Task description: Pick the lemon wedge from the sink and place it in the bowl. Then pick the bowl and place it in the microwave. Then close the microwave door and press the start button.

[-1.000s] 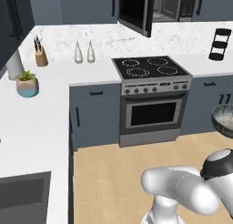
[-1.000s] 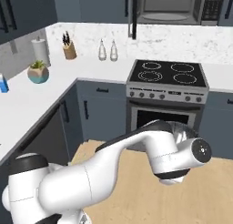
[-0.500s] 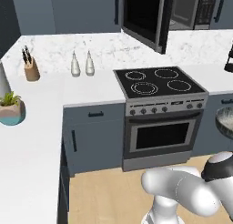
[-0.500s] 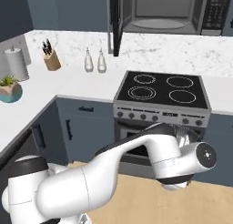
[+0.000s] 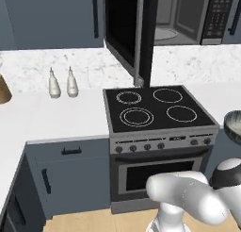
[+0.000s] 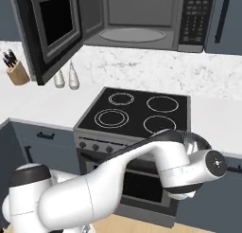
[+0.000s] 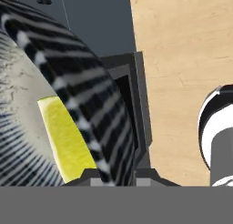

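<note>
My gripper (image 7: 117, 175) is shut on the rim of the bowl (image 7: 68, 82), whose ribbed wall passes between the finger tips. Inside the bowl lies the yellow lemon wedge (image 7: 63, 139). I hold the bowl (image 6: 197, 141) low, in front of the stove's right corner, and it also peeks in at the right edge of the left base view, the bowl (image 5: 233, 125). Above the stove hangs the black microwave (image 6: 137, 23). Its door (image 6: 52, 31) is swung wide open to the left, and the button panel (image 6: 194, 19) sits on its right. The sink is out of view.
A black four-burner stove (image 6: 137, 113) with an oven below stands straight ahead under the microwave. Two small bottles (image 5: 62, 82) and a knife block (image 6: 16, 71) stand on the white counter (image 5: 52, 118) to the left. Wooden floor (image 7: 182, 59) lies below my hand.
The whole scene has shifted and grown: the base has driven closer to the stove and microwave. The bowl stays in my shut gripper.
</note>
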Controlling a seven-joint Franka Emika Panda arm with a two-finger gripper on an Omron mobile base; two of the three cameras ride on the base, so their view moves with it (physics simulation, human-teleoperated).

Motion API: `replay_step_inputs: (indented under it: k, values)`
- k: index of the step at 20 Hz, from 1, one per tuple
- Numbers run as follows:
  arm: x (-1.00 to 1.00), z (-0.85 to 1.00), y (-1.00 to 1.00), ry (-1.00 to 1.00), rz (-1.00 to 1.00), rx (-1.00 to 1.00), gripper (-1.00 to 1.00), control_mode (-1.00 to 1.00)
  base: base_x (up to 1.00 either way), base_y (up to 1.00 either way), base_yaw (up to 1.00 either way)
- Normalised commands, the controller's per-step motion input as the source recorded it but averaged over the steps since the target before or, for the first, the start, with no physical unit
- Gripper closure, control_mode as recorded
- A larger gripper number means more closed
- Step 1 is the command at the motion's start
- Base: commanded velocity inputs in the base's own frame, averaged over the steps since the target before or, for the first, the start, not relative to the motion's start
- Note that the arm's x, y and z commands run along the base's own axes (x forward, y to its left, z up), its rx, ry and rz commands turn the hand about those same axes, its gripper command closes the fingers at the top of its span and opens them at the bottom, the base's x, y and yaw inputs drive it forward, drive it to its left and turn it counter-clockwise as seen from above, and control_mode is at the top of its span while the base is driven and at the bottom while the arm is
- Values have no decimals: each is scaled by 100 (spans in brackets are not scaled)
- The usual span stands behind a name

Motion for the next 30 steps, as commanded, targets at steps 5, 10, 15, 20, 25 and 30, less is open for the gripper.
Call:
replay_step_inputs:
  k: [5, 10, 15, 20, 25, 30]
  values:
    - [0, 0, 0, 0, 0, 0, 100, 100, 71, -70, 18]
    - [0, 0, 0, 0, 0, 0, 100, 100, 40, -44, 4]
    - [0, 0, 0, 0, 0, 0, 100, 100, 60, -1, -6]
    - [0, 0, 0, 0, 0, 0, 100, 100, 58, 1, -7]
    - [0, 0, 0, 0, 0, 0, 100, 100, 23, 0, -9]
    - [0, 0, 0, 0, 0, 0, 100, 100, 3, 0, -6]
